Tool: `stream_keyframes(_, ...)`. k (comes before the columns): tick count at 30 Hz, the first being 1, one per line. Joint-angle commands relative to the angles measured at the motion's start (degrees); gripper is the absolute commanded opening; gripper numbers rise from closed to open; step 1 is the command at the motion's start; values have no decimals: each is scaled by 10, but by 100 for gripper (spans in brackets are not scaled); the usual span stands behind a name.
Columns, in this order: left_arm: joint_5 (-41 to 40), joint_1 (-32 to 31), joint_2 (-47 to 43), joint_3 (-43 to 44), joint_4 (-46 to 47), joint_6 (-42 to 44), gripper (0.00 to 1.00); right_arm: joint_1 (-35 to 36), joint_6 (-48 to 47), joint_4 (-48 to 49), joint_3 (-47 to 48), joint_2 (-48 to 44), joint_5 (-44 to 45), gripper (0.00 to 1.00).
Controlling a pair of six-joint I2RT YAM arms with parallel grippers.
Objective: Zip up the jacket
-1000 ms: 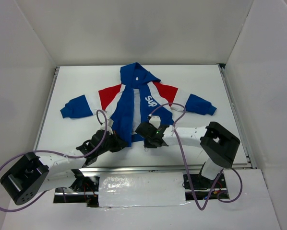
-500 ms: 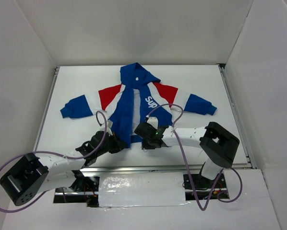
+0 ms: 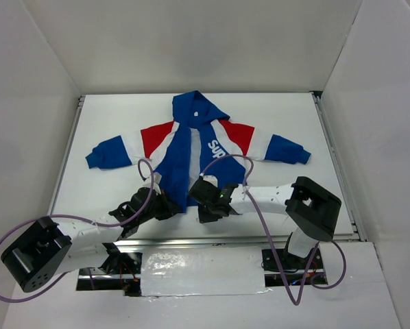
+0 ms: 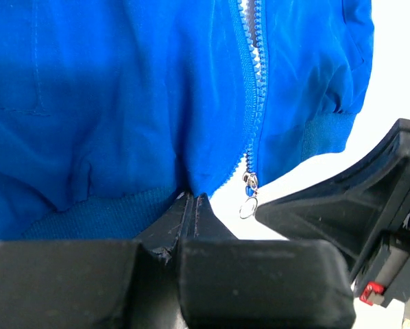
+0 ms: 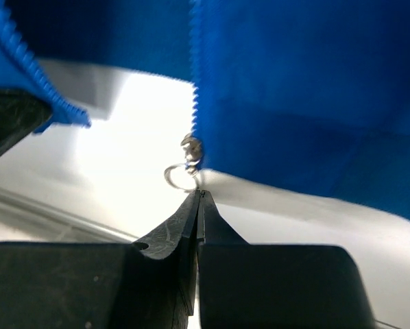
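The jacket [image 3: 191,151] lies flat on the table [image 3: 109,123], hood away from the arms, the pull [image 4: 249,195] at its near hem. It is thin, limp cloth: light, and likely to bunch and slide unless the hem is held taut. The left gripper [image 4: 193,202] is clamped on the hem just left of the pull. The right gripper [image 5: 199,197] has its fingers together, tips at the hem just beside the pull; whether they pinch anything I cannot tell. The pull's small ring is where to grip, though it looks hard and slippery

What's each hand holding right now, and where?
Left hand pinches the jacket at its bottom hem beside the zipper. Right hand is shut at the zipper pull ring; a grip there cannot be told.
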Motion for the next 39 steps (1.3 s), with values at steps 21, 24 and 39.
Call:
stream_keyframes(21,3,3,-12,-7,22,6,0,-8,-142,-10,15,-102,41,71)
stream_keyframes(24,2,3,-18,-6,16,8,0,-23,-178,-47,41,-87,89,47)
stream_keyframes(39,-1,3,-20,-2,4,15,0,-23,-305,-8,55,-29,101,47)
